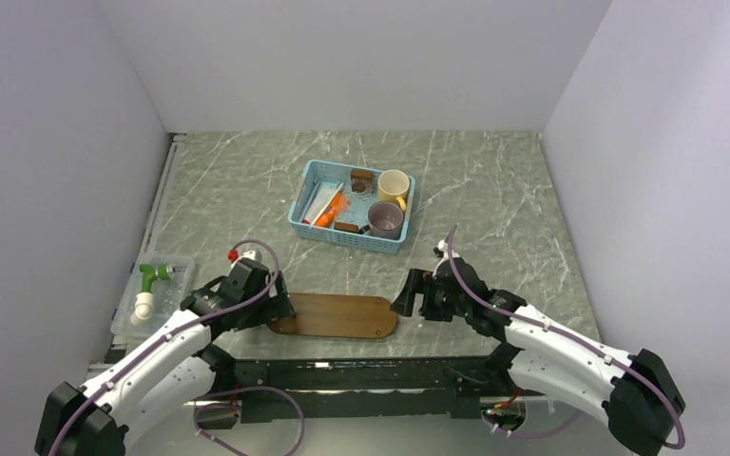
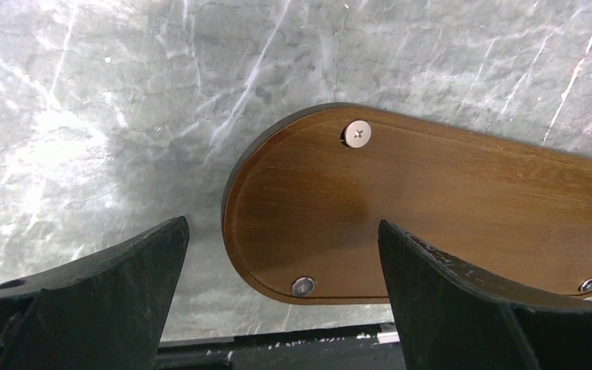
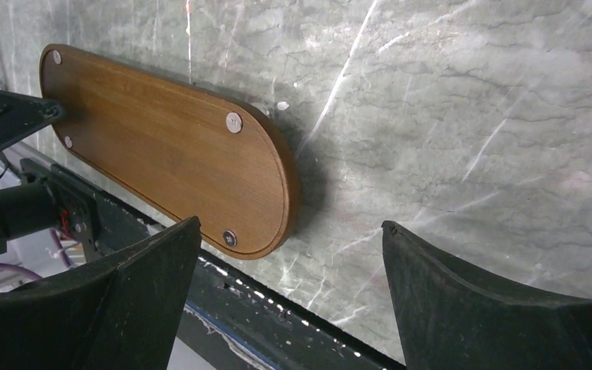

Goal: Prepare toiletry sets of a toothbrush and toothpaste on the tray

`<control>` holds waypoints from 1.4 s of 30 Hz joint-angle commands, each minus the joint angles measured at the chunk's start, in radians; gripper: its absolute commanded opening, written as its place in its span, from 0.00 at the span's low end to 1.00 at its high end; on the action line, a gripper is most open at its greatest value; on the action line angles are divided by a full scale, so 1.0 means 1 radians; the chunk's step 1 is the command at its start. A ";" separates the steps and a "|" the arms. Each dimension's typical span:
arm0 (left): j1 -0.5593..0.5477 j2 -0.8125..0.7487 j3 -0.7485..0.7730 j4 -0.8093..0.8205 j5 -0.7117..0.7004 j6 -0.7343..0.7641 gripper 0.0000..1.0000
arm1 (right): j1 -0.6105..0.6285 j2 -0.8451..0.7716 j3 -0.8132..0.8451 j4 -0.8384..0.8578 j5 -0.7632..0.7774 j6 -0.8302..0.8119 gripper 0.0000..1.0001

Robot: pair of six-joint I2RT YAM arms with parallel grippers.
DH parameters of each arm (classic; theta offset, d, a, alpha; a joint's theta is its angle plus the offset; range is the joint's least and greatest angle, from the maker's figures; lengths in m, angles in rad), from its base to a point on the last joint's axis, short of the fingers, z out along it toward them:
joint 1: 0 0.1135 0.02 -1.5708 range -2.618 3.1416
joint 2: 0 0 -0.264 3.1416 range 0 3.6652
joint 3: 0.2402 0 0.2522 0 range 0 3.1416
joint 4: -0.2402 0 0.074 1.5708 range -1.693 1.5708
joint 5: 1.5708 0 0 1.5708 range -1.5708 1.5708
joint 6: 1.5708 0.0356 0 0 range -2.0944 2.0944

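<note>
The grey marbled table (image 1: pixel 494 190) carried the tray (image 1: pixel 337 315) between the left gripper (image 1: pixel 280 308) and right gripper (image 1: pixel 403 300), a blue basket (image 1: pixel 347 238) beyond both, and a clear tub (image 1: pixel 186 263) just left of the left gripper.

One tray (image 1: pixel 335 315), one blue basket (image 1: pixel 347 238), two mugs (image 1: pixel 393 186) and one clear bin (image 1: pixel 179 275)

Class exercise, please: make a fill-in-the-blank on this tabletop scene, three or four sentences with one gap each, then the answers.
1. The wooden tray has ____ lying on it.
2. The toothpaste tube in the blue basket is coloured ____.
3. The left claw and the right claw both stand ____.
4. The basket holds ____ cups: a yellow mug and a greyish cup.
Missing words: nothing; orange; open; two.
</note>
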 commanded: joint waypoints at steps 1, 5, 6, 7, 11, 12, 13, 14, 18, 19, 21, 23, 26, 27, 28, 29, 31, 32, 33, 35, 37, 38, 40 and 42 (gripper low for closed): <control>0.012 -0.037 -0.041 0.118 0.050 -0.024 0.99 | 0.001 0.034 -0.016 0.104 -0.057 0.030 0.86; 0.015 -0.067 -0.079 0.179 0.080 -0.027 0.97 | 0.002 0.074 -0.015 0.134 -0.082 0.037 0.82; 0.015 -0.072 -0.084 0.184 0.085 -0.024 0.96 | 0.002 0.080 -0.018 0.142 -0.084 0.041 0.80; 0.015 -0.073 -0.086 0.192 0.089 -0.020 0.95 | 0.003 0.083 -0.022 0.151 -0.090 0.045 0.79; 0.015 -0.078 -0.094 0.215 0.120 -0.004 0.91 | 0.005 0.090 -0.035 0.172 -0.105 0.060 0.75; 0.015 -0.079 -0.096 0.221 0.132 -0.001 0.90 | 0.006 0.090 -0.038 0.177 -0.107 0.065 0.74; 0.015 -0.080 -0.098 0.231 0.141 -0.001 0.89 | 0.006 0.093 -0.041 0.185 -0.111 0.070 0.73; 0.015 -0.078 -0.099 0.235 0.146 -0.001 0.88 | 0.005 0.096 -0.045 0.191 -0.113 0.074 0.72; 0.015 -0.064 -0.096 0.243 0.162 0.012 0.84 | 0.006 0.121 -0.053 0.206 -0.116 0.091 0.67; 0.015 -0.060 -0.095 0.246 0.169 0.015 0.84 | 0.007 0.127 -0.051 0.207 -0.115 0.093 0.65; 0.015 -0.052 -0.095 0.258 0.182 0.016 0.82 | 0.007 0.138 -0.050 0.208 -0.114 0.098 0.63; 0.015 -0.044 -0.097 0.275 0.202 0.015 0.81 | 0.007 0.144 -0.050 0.205 -0.108 0.105 0.61; 0.015 -0.032 -0.101 0.300 0.221 0.017 0.80 | 0.007 0.140 -0.047 0.194 -0.094 0.108 0.59; 0.015 -0.027 -0.100 0.305 0.225 0.019 0.80 | 0.007 0.135 -0.046 0.189 -0.088 0.108 0.58; 0.015 -0.022 -0.099 0.310 0.229 0.022 0.80 | 0.007 0.128 -0.044 0.183 -0.081 0.109 0.57; 0.015 -0.017 -0.098 0.315 0.233 0.025 0.79 | 0.007 0.122 -0.042 0.176 -0.073 0.107 0.56; 0.014 -0.008 -0.099 0.334 0.241 0.030 0.78 | 0.006 0.108 -0.033 0.151 -0.047 0.107 0.54; 0.014 -0.001 -0.100 0.345 0.248 0.030 0.78 | 0.007 0.103 -0.029 0.144 -0.039 0.106 0.54; 0.015 0.006 -0.101 0.357 0.254 0.032 0.78 | 0.007 0.100 -0.026 0.135 -0.033 0.106 0.54; 0.015 0.026 -0.098 0.375 0.266 0.038 0.77 | 0.005 0.096 -0.017 0.124 -0.019 0.108 0.53; 0.014 0.048 -0.094 0.392 0.281 0.043 0.76 | 0.006 0.090 -0.008 0.110 0.002 0.110 0.52; 0.013 0.057 -0.092 0.402 0.289 0.042 0.76 | 0.006 0.087 -0.004 0.106 0.009 0.108 0.52; 0.013 0.076 -0.088 0.414 0.307 0.043 0.75 | 0.005 0.086 0.010 0.090 0.032 0.102 0.52; 0.011 0.088 -0.089 0.426 0.318 0.043 0.75 | 0.003 0.087 0.024 0.070 0.059 0.092 0.52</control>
